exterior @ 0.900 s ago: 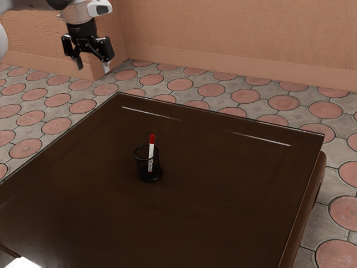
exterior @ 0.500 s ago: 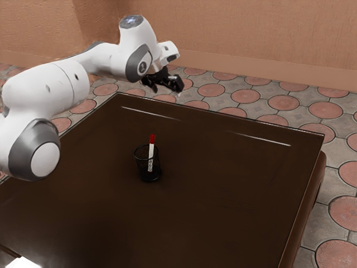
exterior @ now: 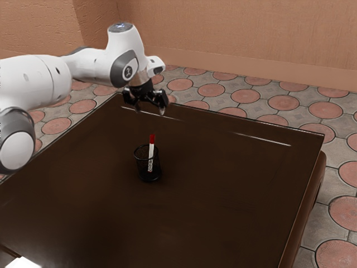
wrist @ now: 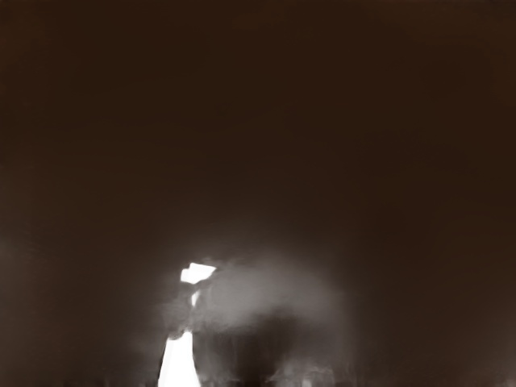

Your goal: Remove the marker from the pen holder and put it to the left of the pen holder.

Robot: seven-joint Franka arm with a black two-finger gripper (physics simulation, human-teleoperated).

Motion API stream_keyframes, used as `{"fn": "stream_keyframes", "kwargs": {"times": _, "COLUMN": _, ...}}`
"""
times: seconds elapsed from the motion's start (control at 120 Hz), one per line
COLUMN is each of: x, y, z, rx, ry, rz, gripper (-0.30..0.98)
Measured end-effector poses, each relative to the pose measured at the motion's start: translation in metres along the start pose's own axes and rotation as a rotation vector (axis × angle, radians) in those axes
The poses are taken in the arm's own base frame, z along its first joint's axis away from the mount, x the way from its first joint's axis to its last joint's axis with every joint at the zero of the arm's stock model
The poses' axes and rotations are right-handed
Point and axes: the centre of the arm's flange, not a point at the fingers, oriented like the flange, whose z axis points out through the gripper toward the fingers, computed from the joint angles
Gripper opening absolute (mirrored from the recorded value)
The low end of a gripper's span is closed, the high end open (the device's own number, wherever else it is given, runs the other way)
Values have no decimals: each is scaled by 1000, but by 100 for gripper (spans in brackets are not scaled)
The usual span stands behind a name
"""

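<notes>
My gripper (exterior: 150, 111) hangs in the air over the table's far part in the exterior view, its fingers apart and nothing between them. Nearer the camera stands the black mesh pen holder (exterior: 148, 173), upright on the dark brown table (exterior: 223, 184). The white marker (exterior: 150, 158) leans slightly inside it, its red cap above the rim. In the picture, the fingertips appear higher than the cap, with a gap between. The wrist view holds dark brown surface and white shapes near its lower edge that I cannot identify.
A bright white patch (exterior: 22, 262) lies at the exterior view's lower left corner. The table's far edge runs below the tiled floor (exterior: 245, 96), with a plain wall (exterior: 234, 39) behind. The arm reaches in from the exterior view's left.
The arm swung in from the exterior view's upper left; over the last half second my hand dropped, shifted toward that view's left and turned to point more downward. Marker and pen holder have stayed put.
</notes>
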Motion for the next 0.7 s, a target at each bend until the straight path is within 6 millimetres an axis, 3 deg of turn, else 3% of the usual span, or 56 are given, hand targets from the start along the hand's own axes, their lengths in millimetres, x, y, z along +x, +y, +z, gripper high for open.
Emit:
{"fn": "stream_keyframes", "kwargs": {"times": 0.3, "x": -31, "y": 3, "z": 21, "rx": 40, "ry": -156, "rz": 48, "gripper": 69}}
{"fn": "stream_keyframes", "kwargs": {"times": 0.467, "x": -56, "y": 6, "z": 54, "rx": 9, "ry": -230, "rz": 103, "gripper": 69}}
{"fn": "stream_keyframes", "kwargs": {"times": 0.7, "x": -55, "y": 20, "z": 58, "rx": -6, "ry": -187, "rz": 231, "gripper": 69}}
